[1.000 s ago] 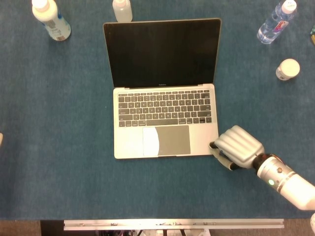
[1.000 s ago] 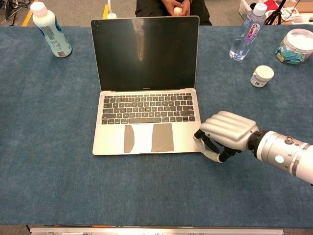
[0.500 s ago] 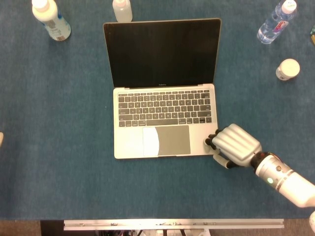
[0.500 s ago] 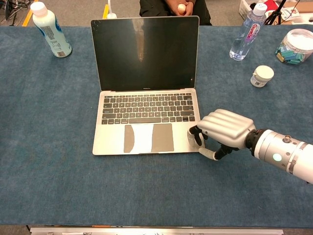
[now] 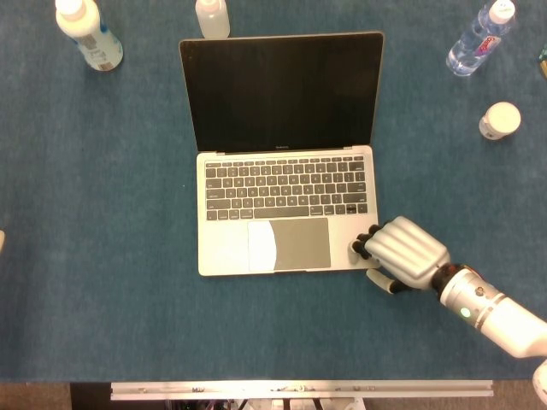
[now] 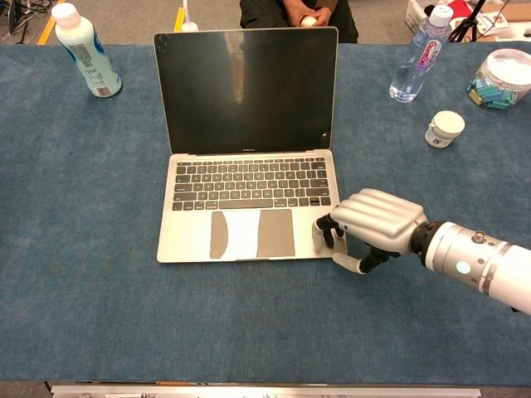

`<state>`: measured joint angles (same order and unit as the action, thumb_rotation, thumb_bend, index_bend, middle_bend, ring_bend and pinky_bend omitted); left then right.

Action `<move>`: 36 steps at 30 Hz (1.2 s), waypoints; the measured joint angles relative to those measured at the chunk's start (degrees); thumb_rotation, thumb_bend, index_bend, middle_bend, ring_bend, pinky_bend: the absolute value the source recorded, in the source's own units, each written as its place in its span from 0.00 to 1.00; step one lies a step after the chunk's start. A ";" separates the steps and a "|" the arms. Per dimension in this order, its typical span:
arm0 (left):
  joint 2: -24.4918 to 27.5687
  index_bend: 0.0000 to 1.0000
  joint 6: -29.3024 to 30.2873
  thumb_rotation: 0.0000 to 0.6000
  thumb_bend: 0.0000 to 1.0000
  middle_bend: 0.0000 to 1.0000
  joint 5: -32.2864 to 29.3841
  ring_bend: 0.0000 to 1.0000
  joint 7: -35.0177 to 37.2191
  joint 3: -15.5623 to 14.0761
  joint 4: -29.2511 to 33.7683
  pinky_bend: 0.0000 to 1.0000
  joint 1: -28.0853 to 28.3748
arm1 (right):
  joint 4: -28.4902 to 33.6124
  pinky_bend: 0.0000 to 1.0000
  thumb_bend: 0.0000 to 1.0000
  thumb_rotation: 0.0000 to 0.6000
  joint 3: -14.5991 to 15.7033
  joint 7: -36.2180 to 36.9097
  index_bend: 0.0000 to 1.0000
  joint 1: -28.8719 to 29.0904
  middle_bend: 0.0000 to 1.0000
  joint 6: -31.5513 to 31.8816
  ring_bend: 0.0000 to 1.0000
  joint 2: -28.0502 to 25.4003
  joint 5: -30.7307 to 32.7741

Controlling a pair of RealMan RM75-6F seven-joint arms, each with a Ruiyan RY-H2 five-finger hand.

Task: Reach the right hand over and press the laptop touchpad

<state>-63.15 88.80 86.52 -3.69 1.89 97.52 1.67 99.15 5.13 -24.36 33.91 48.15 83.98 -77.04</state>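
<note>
Two camera views, one from the head and one from the chest, are given of a blue cloth-covered table (image 5: 102, 282). At far left, near the back edge, a white bottle with a blue label (image 5: 88, 34) is seen standing. At the middle, an open silver laptop (image 5: 286, 154) is placed with its dark screen facing the robot. Its touchpad (image 5: 289, 244) is found on the front deck below the keyboard (image 5: 289, 189), with a pale glare across its left part. Just right of the touchpad, the right hand (image 5: 402, 253) is seen palm down, its fingertips (image 6: 326, 230) curled under and resting over the laptop's bare right palm-rest, near the front corner. Nothing is held in it; the fingers are drawn together and bent inward. The touchpad itself is not yet touched. The left hand is shown in neither view.

For the press to be done well, the hand should be carried further left until the fingertips are over the middle of the touchpad, kept low but clear of the keys. A single fingertip is best lowered straight down, gently, so the laptop is not pushed along the cloth.

At far right, a clear water bottle (image 5: 481, 38) and a small white jar (image 5: 499, 120) are seen well apart from the hand.
</note>
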 measured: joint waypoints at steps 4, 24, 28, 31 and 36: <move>0.02 0.19 0.04 1.00 0.25 0.14 -0.06 0.09 0.11 0.03 -0.09 0.08 -0.05 | 0.06 0.50 0.39 1.00 0.03 -0.22 0.41 0.01 0.46 0.21 0.40 0.06 0.13; 0.03 0.19 0.07 1.00 0.25 0.14 -0.10 0.09 0.59 -0.03 -0.52 0.08 -0.26 | 0.76 0.50 0.39 1.00 0.02 -1.50 0.41 0.08 0.46 0.96 0.40 -0.48 1.16; 0.02 0.19 0.16 1.00 0.25 0.14 -0.08 0.09 0.68 -0.05 -0.60 0.08 -0.33 | 0.37 0.50 0.40 1.00 0.37 -1.94 0.41 0.24 0.46 0.46 0.40 -0.05 1.48; 0.00 0.19 0.06 1.00 0.25 0.14 -0.18 0.09 0.79 -0.01 -0.76 0.08 -0.32 | 0.21 0.50 0.40 1.00 0.41 -2.16 0.41 0.32 0.46 0.33 0.40 0.19 1.82; 0.04 0.19 0.20 1.00 0.25 0.14 -0.22 0.09 0.84 0.01 -0.76 0.08 -0.42 | 0.35 0.50 0.40 1.00 0.40 -2.84 0.41 0.42 0.46 0.44 0.40 0.16 2.16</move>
<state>-63.11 89.00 86.30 -2.86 1.90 96.76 1.25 99.50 5.54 -27.20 34.34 48.59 84.14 -74.88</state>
